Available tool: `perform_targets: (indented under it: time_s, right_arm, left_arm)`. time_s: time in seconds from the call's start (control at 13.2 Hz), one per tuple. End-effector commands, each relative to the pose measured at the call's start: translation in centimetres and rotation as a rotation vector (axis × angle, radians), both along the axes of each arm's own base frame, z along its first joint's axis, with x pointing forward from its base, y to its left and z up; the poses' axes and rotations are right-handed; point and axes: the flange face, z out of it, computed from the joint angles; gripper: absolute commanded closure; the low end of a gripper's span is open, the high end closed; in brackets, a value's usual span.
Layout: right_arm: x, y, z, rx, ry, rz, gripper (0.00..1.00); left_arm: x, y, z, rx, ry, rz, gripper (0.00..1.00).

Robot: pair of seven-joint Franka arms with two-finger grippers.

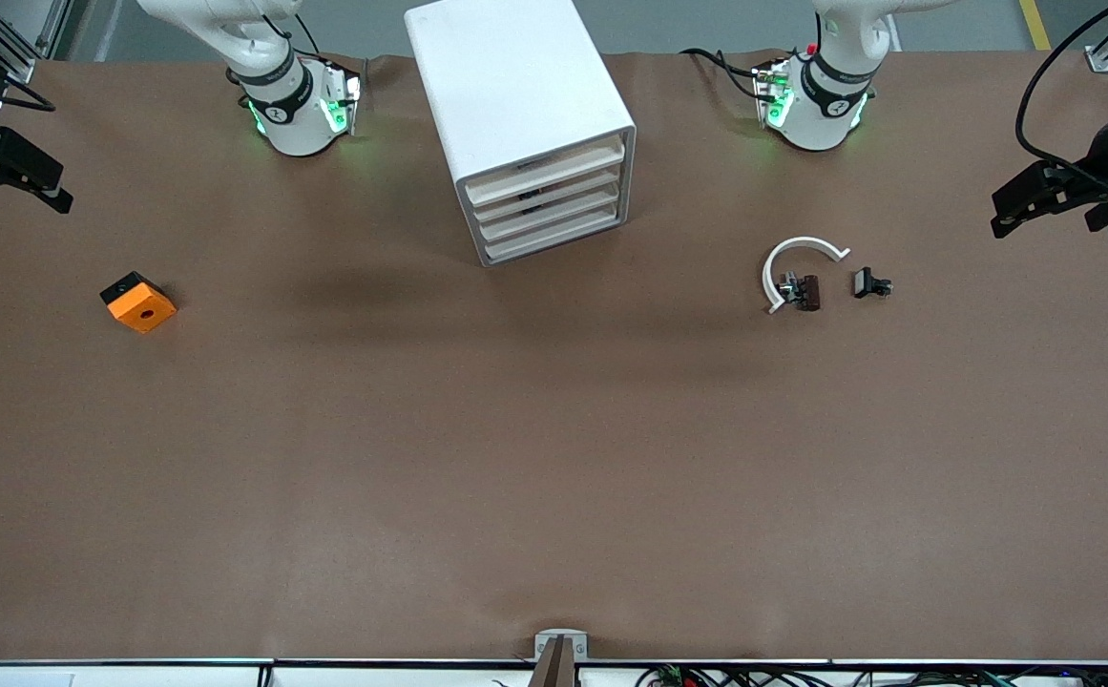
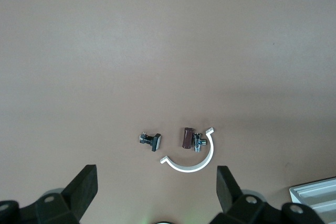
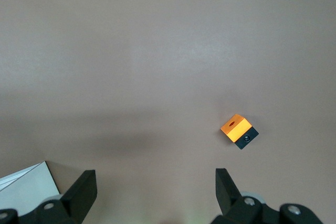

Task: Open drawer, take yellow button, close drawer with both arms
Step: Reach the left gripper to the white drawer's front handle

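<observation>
Both grippers, left point(image 2: 152, 195) and right point(image 3: 152, 195), are being held open, well apart from the cabinet point(image 1: 525, 124), drawers shut.

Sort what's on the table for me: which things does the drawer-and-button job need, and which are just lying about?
For the job:
- white cabinet with four shut drawers; button not visible
- left pincer, open, waiting
- right pincer, open, waiting

Lying about:
- orange block, toward the right arm's end
- white curved strip, toward the left arm's end
- brown piece and black clip beside it

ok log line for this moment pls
drawers: all shut | button: not visible | left gripper: open, waiting | right gripper: open, waiting
</observation>
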Motion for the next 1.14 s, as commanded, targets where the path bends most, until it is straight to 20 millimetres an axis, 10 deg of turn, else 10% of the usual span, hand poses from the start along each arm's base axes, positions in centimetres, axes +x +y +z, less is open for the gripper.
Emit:
perform_targets:
  time_s: [0.0, 0.53, 1.06]
  right_arm:
    - [0.0, -0.3, 0.6, -0.011, 0.001, 0.002, 0.0]
    - [0.0, -0.3, 0.6, -0.011, 0.001, 0.002, 0.0]
    - [0.1, 0.0, 0.5, -0.008, 0.001, 0.003, 0.0]
  left_arm:
    - [0.1, 0.2, 0.5, 0.008, 0.006, 0.0, 0.0]
    - [4.5, -6.2, -6.6, -0.108, 0.122, -0.104, 0.0]
    - [7.1, -24.0, -16.5, -0.386, 0.19, 0.256, 0.0]
